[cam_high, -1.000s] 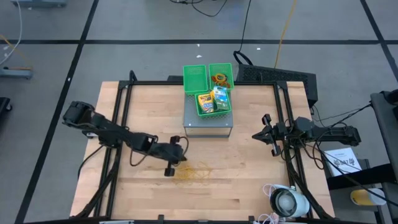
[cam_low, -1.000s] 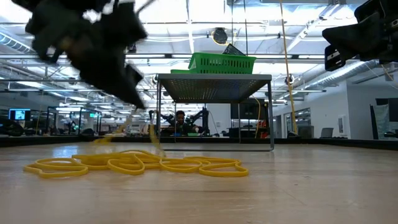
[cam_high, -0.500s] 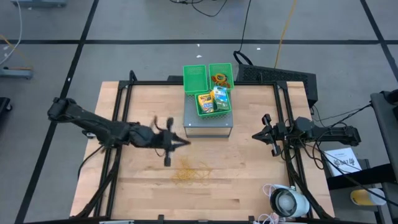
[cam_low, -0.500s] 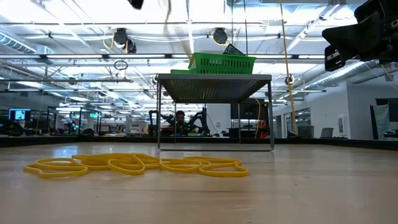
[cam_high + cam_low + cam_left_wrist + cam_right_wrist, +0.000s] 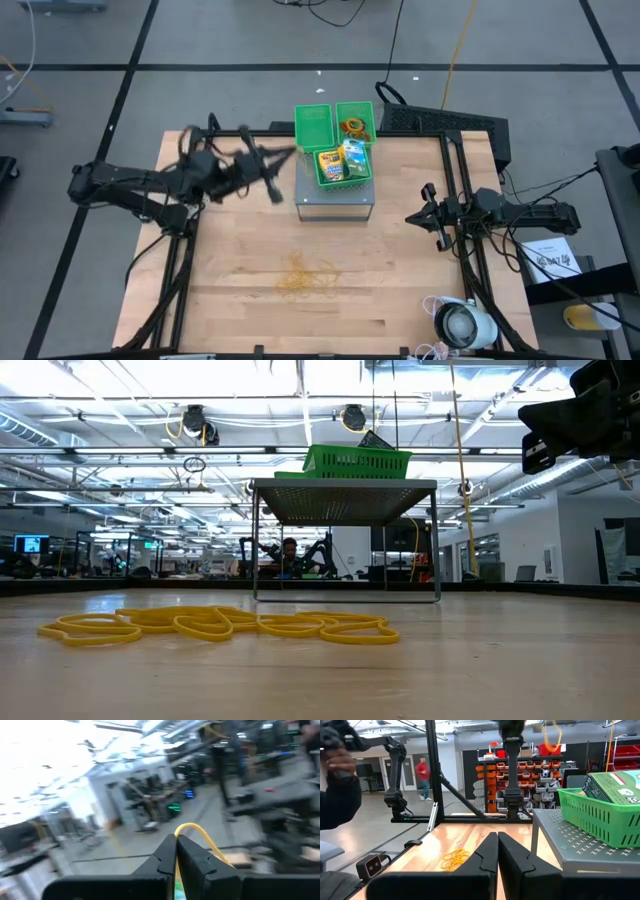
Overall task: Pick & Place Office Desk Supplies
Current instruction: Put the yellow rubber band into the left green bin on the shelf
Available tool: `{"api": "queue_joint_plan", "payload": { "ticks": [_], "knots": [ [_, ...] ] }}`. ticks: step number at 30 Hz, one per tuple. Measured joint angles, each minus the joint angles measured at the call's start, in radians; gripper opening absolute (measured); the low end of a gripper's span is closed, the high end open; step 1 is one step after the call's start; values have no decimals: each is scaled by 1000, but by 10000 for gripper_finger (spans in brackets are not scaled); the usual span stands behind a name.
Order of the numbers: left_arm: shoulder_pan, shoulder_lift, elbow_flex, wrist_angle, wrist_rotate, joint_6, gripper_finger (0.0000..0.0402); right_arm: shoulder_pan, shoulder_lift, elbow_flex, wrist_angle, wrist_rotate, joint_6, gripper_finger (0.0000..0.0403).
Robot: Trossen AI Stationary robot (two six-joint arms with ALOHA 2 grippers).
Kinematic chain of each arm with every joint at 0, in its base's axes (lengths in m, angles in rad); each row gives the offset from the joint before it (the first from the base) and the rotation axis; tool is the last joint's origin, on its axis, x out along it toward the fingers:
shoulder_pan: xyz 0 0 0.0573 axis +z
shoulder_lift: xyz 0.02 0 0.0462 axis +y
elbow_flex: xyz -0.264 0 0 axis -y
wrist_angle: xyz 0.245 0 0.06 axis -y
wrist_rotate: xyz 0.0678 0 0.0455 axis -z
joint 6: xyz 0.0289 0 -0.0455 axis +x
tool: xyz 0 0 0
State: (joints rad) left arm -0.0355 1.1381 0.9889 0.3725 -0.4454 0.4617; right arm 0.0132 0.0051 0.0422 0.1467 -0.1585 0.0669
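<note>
I am carrying one yellow rubber band (image 5: 196, 833) clamped in the left gripper (image 5: 176, 851) toward the green mesh bins (image 5: 334, 141) for dropping, the right gripper (image 5: 498, 851) waiting pressed together.

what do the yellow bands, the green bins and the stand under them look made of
Bands: likely rubber, matte, lying in limp flattened loops. Green bins: probably moulded plastic, with a glossy open mesh wall. Stand: looks like grey painted metal, with a perforated top on thin legs.
</note>
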Motion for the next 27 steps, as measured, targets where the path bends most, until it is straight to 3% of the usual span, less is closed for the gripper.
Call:
{"api": "queue_joint_plan", "payload": {
  "ticks": [4, 12, 17, 27],
  "knots": [
    [136, 24, 34, 0, 17, -11, 4, 0, 0, 0, 0, 0, 0, 0],
    [387, 125, 37, 7, 199, -186, 4, 0, 0, 0, 0, 0, 0, 0],
    [455, 223, 37, 56, 279, -221, 14, 0, 0, 0, 0, 0, 0, 0],
    [507, 354, 37, 77, 257, -228, 18, 0, 0, 0, 0, 0, 0, 0]
  ]
}}
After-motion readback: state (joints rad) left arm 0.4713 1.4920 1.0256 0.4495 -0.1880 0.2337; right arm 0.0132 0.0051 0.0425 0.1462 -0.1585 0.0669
